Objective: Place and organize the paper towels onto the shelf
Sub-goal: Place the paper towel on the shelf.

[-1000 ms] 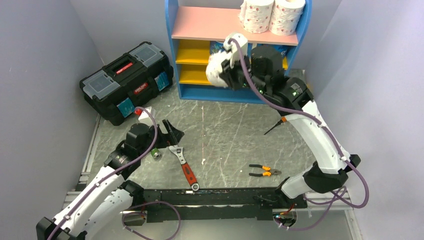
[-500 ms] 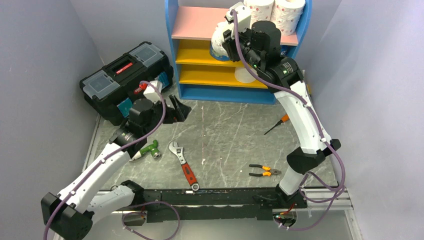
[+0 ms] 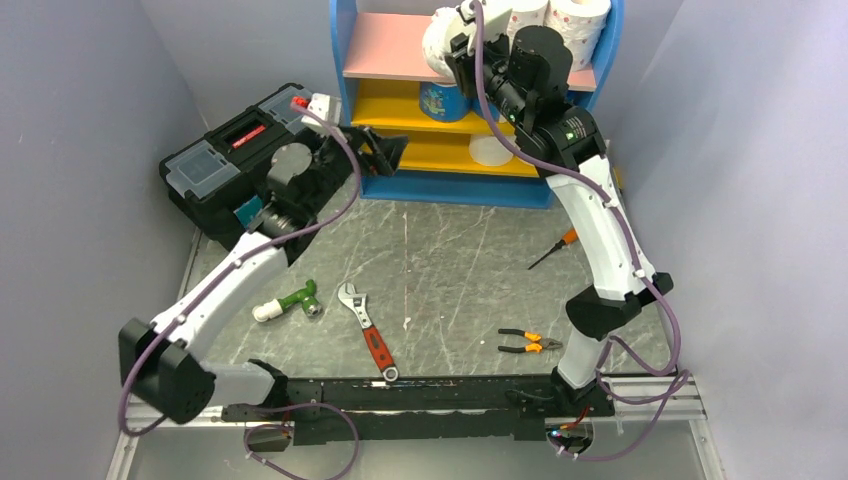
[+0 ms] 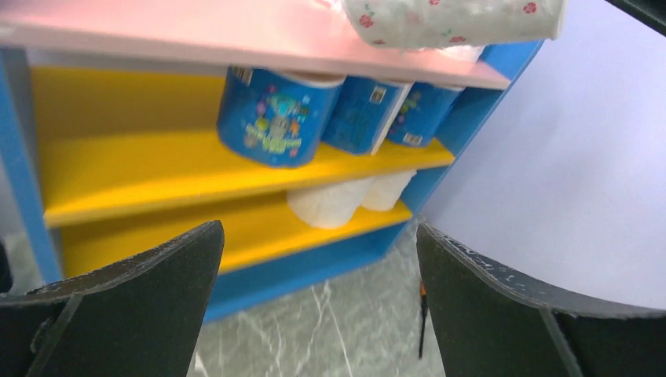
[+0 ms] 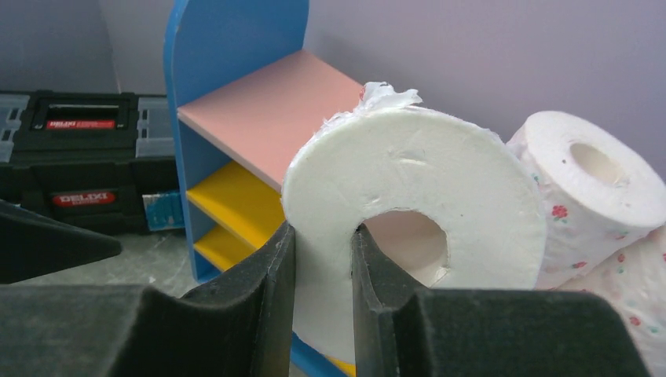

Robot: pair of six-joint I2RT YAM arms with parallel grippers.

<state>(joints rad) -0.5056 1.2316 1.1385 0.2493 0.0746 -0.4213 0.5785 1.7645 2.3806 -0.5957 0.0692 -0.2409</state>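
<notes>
- Since one second ago both arms have gone toward the shelf point(image 3: 345, 100). The right gripper point(image 3: 455, 50) has carried its white roll point(image 3: 437, 45) from in front of the yellow boards point(image 3: 400, 105) up to the pink top board point(image 3: 395, 45). The left gripper point(image 3: 385, 150) has left the place near the wrench point(image 3: 365, 325) and is now raised before the shelf's lower left part, with its jaws a little wider.
- The right gripper is closed on the white roll: one of the fingers point(image 5: 251, 306) stands outside the roll's wall and the other is inside the hollow core, so the wall is pinched between them.
- This roll lies on its side at the front edge of the pink top board; whether it touches the board I cannot tell.
- Two pink-dotted rolls point(image 3: 575, 25) stand upright at the right end of the same board, just beside the held one.
- The left gripper has its jaws wide apart and holds nothing.
- Three blue-wrapped rolls point(image 4: 275, 114) stand in a row on the upper yellow board point(image 4: 118, 165); two plain rolls point(image 4: 330, 200) stand on the lower one, toward the right.
- A black toolbox point(image 3: 250, 155) sits left of the shelf.
- Pliers point(image 3: 530, 342), a screwdriver point(image 3: 555, 247) and a green-handled tool point(image 3: 290, 303) lie on the table point(image 3: 450, 260).
</notes>
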